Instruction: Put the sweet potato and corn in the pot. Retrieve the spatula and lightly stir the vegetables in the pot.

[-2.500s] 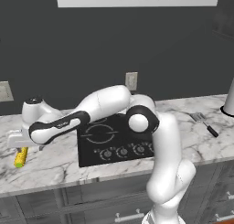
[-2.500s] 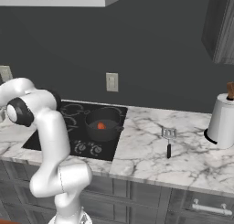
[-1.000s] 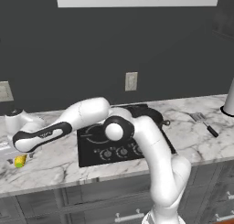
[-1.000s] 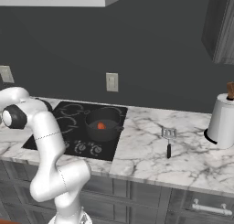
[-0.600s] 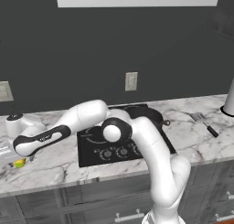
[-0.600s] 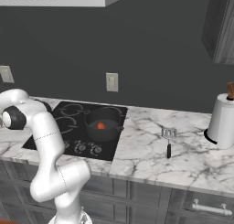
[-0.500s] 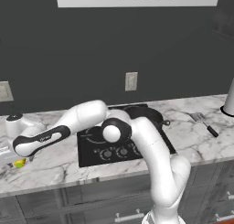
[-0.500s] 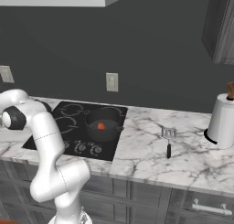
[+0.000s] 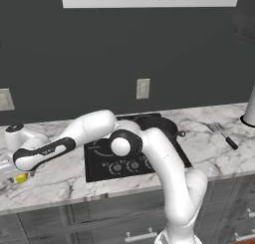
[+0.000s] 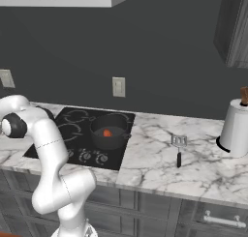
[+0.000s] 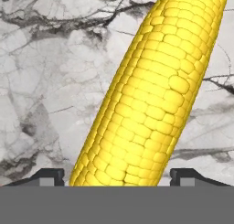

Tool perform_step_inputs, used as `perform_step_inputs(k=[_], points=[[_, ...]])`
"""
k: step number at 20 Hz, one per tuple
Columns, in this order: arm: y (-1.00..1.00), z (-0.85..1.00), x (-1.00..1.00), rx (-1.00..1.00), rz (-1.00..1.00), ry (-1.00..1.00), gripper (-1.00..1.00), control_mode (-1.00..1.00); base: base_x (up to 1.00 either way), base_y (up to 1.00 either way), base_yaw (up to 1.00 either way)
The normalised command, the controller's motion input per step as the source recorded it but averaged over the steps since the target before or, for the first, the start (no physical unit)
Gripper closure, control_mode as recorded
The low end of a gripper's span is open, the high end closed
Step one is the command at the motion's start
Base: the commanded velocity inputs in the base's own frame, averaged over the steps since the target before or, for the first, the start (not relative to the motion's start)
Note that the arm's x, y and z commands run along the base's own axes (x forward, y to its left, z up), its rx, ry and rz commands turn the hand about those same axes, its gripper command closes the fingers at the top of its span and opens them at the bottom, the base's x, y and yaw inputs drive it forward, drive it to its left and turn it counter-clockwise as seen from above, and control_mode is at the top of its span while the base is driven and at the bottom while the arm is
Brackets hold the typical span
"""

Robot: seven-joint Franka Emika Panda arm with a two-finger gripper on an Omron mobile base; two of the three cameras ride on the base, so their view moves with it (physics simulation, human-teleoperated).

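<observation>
Marble counter ran across both base views, under a dark wall. Black cooktop set into it, knobs along the front edge.

Arm reached far out over the counter's left end in the left base view, hand low above the marble there. White paper-towel roll stood on the counter's right end, well apart from the cooktop.

Pot sat on the cooktop's right front burner, dark and round, with a small handle toward the marble. Sweet potato lay inside the pot, seen as an orange patch on its floor.

Corn lay on the marble directly under the hand, cob running diagonally from lower left to upper right in the hand view. In the left base view only a small yellow bit visible beneath the hand, at the counter's left end, well apart from the pot.

Spatula lay flat on the marble between the pot and the towel roll, dark handle toward the front edge.

Gripper spread wide, one fingertip either side of the cob's lower end. Contact with the corn not discernible; cob resting on the counter.
</observation>
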Motion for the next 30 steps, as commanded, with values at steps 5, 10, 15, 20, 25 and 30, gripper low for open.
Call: perform_step_inputs(k=[5,10,15,20,25,30], points=[[0.00,0.00,0.00,0.00,0.00,0.01,1.00,-1.00,0.00,0.00,0.00],[-0.05,0.00,-0.06,0.00,0.00,-0.04,1.00,-1.00,0.00,0.00,0.00],[-0.77,0.23,-0.65,0.04,0.00,-0.12,1.00,-1.00,0.00,0.00,0.00],[-1.00,0.46,-0.38,0.05,0.00,-0.03,1.00,-1.00,0.00,0.00,0.00],[-1.00,0.47,0.02,0.00,0.00,0.00,1.00,-1.00,0.00,0.00,0.00],[-1.00,0.54,0.05,0.00,0.00,0.00,1.00,-1.00,0.00,0.00,0.00]])
